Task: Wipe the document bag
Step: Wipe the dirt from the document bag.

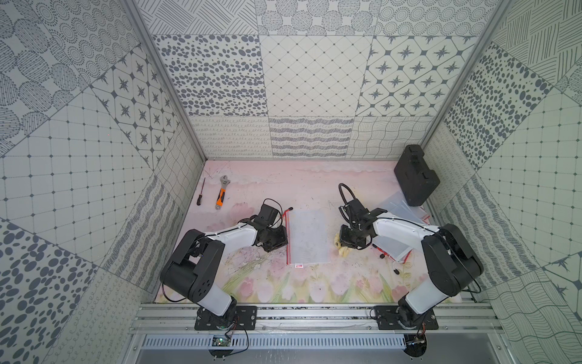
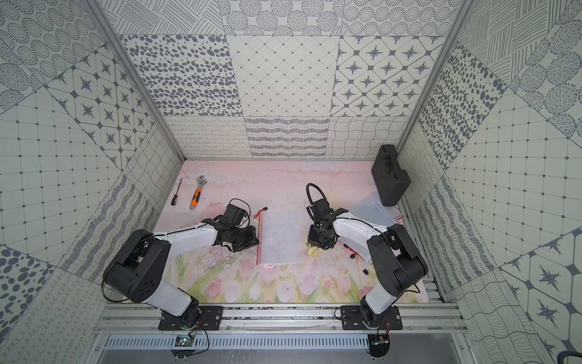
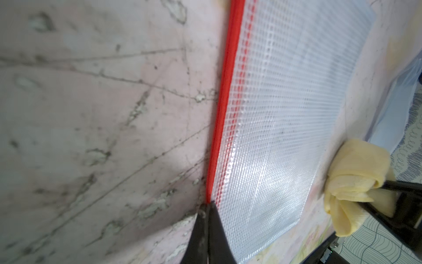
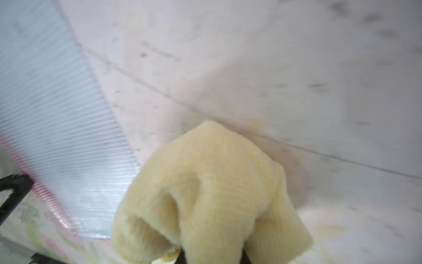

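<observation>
The surface (image 1: 267, 186) carries the bag (image 1: 308, 236) lying flat between the arms. The right gripper (image 1: 348, 241), clamped on a yellow cloth (image 4: 212, 182), sits just beside the bag's plain edge, off it. The left gripper (image 3: 206, 206), pinched closed, meets the red zip (image 3: 223, 91). I judge that wiping strokes remain. Whether the left gripper pins or grips the zip is unclear, and any dirt is too faint to judge.

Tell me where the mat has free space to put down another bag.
Free: the far middle, between the wrench and the black case; also the near strip in front of the document bag. Crowded: the right side, where spare bags lie beside the case.
</observation>
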### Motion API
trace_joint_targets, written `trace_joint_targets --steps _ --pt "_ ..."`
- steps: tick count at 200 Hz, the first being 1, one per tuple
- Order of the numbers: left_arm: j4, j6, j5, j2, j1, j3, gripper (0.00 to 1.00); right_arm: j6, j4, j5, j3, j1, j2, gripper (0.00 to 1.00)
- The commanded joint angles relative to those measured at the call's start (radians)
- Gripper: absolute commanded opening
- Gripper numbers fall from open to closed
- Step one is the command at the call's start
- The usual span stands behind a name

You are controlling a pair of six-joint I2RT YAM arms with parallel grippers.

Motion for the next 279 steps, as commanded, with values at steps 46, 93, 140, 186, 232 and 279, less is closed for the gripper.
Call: trace_joint_targets --steps 46,93,140,186,232,279 --pt "0.001 -0.01 -0.009 0.046 0.004 0.02 0.0 0.065 0.026 -0.08 0.373 0.428 0.267 0.0" --pt "-0.029 0.01 -0.026 0.034 0.004 0.021 0.0 0.078 0.048 -0.085 0.325 0.432 0.316 0.0" --pt "-0.087 0.051 -0.074 -0.008 0.008 0.015 0.0 -0.005 -0.038 -0.02 -0.035 0.14 0.061 0.0" --pt "-0.197 0.099 -0.105 -0.145 0.034 0.039 0.0 -0.114 -0.179 0.048 -0.074 -0.053 -0.145 0.0" --pt "-0.455 0.2 -0.204 -0.355 0.043 0.21 0.12 -0.102 -0.076 -0.072 -0.014 -0.056 -0.117 0.0" --pt "-0.076 -0.04 0.139 -0.199 -0.022 0.135 0.61 -0.155 -0.109 -0.006 0.093 -0.073 -0.105 0.0"
